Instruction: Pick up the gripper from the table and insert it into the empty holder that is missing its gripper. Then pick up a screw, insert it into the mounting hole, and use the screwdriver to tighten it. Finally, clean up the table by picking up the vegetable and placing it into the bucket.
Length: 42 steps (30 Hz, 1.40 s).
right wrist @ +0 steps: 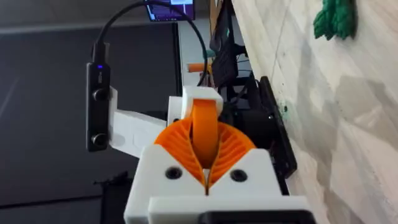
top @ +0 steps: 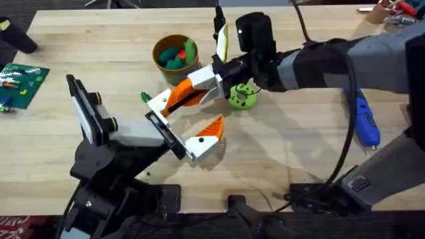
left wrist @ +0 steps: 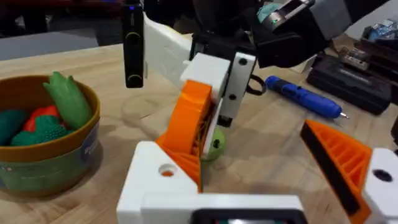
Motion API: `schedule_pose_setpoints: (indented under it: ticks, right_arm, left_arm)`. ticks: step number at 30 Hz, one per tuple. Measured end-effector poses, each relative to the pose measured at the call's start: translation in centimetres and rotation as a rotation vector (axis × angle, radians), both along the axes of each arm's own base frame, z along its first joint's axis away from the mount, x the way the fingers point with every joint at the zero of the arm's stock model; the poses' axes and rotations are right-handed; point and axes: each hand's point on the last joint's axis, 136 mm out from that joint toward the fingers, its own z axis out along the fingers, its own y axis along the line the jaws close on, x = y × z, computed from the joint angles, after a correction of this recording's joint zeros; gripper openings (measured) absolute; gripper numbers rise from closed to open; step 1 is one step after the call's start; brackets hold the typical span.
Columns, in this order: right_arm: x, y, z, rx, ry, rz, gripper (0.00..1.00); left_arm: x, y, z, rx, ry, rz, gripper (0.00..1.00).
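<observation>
Overhead view: the right gripper [top: 174, 99] sits just left of frame centre, its arm reaching in from the right edge. Its white fingers with orange ribbed pads are pressed together; the right wrist view shows the two pads [right wrist: 186, 146] meeting around a narrow orange strip — clamped on that, the left gripper's left finger. The left gripper [top: 214, 136] lies below centre, fingers spread wide apart with nothing between them; in the left wrist view one orange pad [left wrist: 339, 155] stands well to the right of the other. The right gripper's fingers point down-left toward the left gripper, the two touching each other. The bucket [top: 174, 56] stands at upper centre on the wooden table [top: 299, 153], holding green and red toy vegetables [left wrist: 68, 99]. A lime-green round piece [top: 243, 97] sits just right of the right gripper. The screwdriver [top: 364, 119] lies at the right side — well apart from both grippers.
</observation>
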Motion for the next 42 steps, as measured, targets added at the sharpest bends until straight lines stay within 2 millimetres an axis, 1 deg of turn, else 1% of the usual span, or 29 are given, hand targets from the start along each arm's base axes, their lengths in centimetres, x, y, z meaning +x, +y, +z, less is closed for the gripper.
schedule_pose_setpoints:
  ticks: [11,12,13,15,24,28,32,35,38,41,42]
  right_arm:
    - [-0.1,0.0,0.0,0.002,0.000,0.004,0.012]
    - [-0.1,0.0,0.1,0.003,0.000,0.005,0.022]
    - [-0.1,0.0,0.1,0.003,0.000,0.006,0.066]
    - [-0.1,0.0,0.1,0.003,0.001,0.006,0.105]
    - [-0.6,-0.1,0.2,0.013,0.009,0.033,0.161]
    - [-1.8,0.2,0.3,0.018,0.018,0.073,0.216]
    - [-3.4,0.8,0.7,0.049,0.001,0.140,0.411]
    - [-4.1,1.4,0.9,0.067,-0.024,0.163,0.502]
    - [-4.0,1.4,1.1,0.074,-0.033,0.163,0.549]
    - [-3.8,1.3,1.1,0.070,-0.026,0.156,0.628]
    - [-3.7,1.2,1.1,0.068,-0.022,0.153,0.677]
  left_arm:
    - [0.0,0.0,0.0,0.002,-0.002,-0.001,0.989]
    - [0.0,0.0,0.0,0.002,-0.002,0.000,0.989]
    - [0.0,0.0,0.0,0.003,-0.003,0.000,0.989]
    - [0.0,0.0,0.0,0.004,-0.006,0.000,0.988]
    - [-0.4,-0.3,0.1,0.009,-0.015,-0.032,0.988]
    - [-0.7,-0.5,0.1,0.012,-0.020,-0.052,0.988]
    - [-1.1,-0.9,0.2,0.012,-0.027,-0.084,0.989]
    - [-2.0,-1.5,0.2,0.011,-0.028,-0.139,0.989]
    - [-2.2,-1.7,0.2,0.010,-0.031,-0.158,0.988]
    - [-2.5,-1.8,0.2,0.010,-0.030,-0.174,0.988]
    - [-2.5,-1.8,0.2,0.010,-0.030,-0.177,0.988]
